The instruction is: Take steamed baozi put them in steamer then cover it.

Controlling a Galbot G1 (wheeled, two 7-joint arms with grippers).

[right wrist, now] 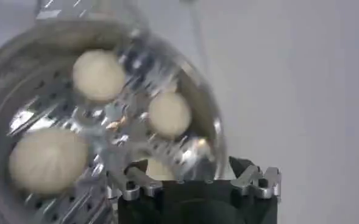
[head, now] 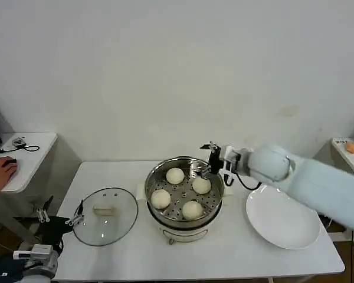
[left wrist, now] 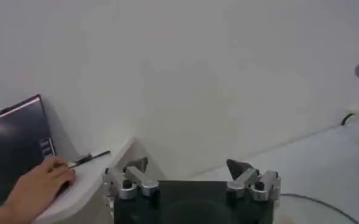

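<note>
Several creamy-white steamed baozi (head: 175, 175) (right wrist: 98, 74) lie inside the shiny steamer (head: 151, 181) (right wrist: 211, 125) at the middle of the table. My right gripper (head: 211, 160) (right wrist: 180, 168) hovers open just above the steamer's back right rim, holding nothing; one bun sits partly behind its fingers. The cover (head: 115, 227), a clear glass lid with a cream handle, lies flat on the table left of the steamer. My left gripper (head: 62, 212) (left wrist: 187, 164) waits open and empty off the table's left edge, close to the lid.
A flat white plate (head: 283, 221) rests on the table right of the steamer, under my right arm. A small side table (head: 32, 150) stands at the far left, another (head: 348, 150) at the far right. A wall rises behind the table.
</note>
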